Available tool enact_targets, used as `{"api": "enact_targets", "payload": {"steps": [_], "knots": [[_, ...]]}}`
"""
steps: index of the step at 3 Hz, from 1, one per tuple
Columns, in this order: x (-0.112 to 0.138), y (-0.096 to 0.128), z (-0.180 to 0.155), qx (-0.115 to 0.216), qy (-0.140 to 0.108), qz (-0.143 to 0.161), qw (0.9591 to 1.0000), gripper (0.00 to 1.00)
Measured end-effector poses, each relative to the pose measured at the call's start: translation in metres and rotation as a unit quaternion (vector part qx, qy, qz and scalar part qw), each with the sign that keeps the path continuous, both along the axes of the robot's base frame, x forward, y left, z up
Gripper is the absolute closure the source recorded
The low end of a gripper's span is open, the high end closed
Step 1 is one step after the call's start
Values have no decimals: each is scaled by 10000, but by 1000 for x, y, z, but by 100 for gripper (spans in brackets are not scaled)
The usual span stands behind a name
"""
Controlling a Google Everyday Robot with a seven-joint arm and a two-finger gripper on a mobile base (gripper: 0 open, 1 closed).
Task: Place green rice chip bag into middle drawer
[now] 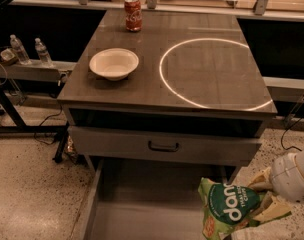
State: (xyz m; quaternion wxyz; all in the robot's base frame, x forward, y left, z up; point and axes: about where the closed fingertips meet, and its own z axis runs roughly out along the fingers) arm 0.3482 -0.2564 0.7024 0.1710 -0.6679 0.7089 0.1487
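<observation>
tool [265,200] grips green rice chip bag [231,212] below front right corner of counter [212,84]; we have yet to release it into middle drawer [142,209].

Dim, warm-toned scene; light is received from above.
A bright ring [212,74] and faint glare streaks are seen on the glossy table top [142,91]. The recess under the top and the floor of the middle drawer [142,204] are left in shadow. The gripper [261,199], at lower right and clamped on the green rice chip bag [227,211], is palely lit; the bag's colours are muted.
</observation>
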Motion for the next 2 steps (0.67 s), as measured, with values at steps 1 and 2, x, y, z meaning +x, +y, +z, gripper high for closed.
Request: {"api": "enact_targets", "payload": {"steps": [1,2], "knots": [[0,3,-3,23,3,-9,10000,100],[5,28,-36,247,31,-99,9996,100]]}}
